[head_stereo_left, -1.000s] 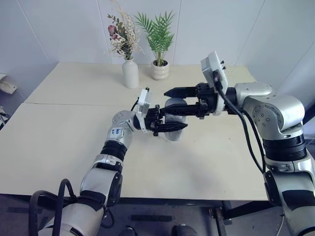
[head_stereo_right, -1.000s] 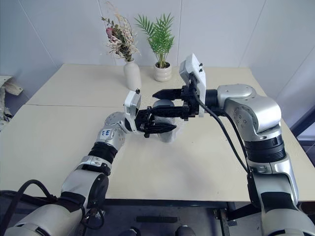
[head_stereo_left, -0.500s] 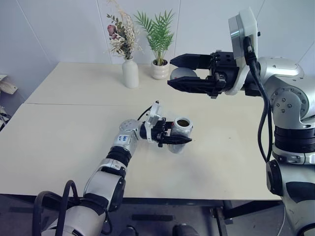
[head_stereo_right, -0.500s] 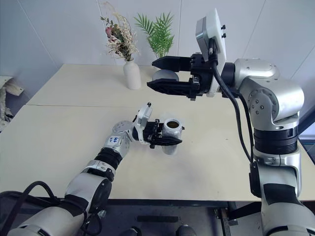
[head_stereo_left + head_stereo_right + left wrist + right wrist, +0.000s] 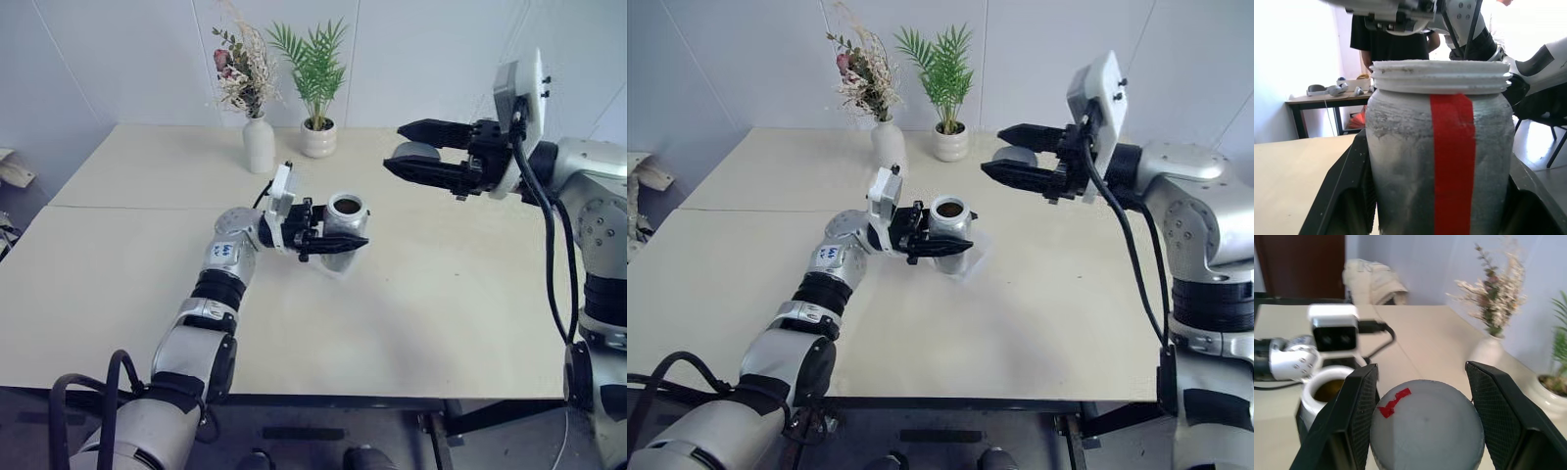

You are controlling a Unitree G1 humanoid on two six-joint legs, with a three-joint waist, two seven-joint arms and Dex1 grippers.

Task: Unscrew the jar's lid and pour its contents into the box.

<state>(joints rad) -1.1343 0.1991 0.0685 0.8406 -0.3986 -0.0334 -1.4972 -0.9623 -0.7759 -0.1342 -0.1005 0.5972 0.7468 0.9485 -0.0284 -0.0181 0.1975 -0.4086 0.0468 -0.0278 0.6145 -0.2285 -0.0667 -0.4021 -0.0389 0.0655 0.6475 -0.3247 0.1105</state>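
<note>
I have the lid point(image 5: 415, 153) off, clamped in my right gripper point(image 5: 409, 148) up to the right, well apart from the jar point(image 5: 343, 218). My left gripper point(image 5: 345, 238) is closed on that open jar, upright above the box point(image 5: 340, 271). Next I'd tip it over the box. The frosted jar carries a red strip, with something brownish inside.

Bright even daylight, soft shadows; right wrist view seemingly motion-blurred
</note>
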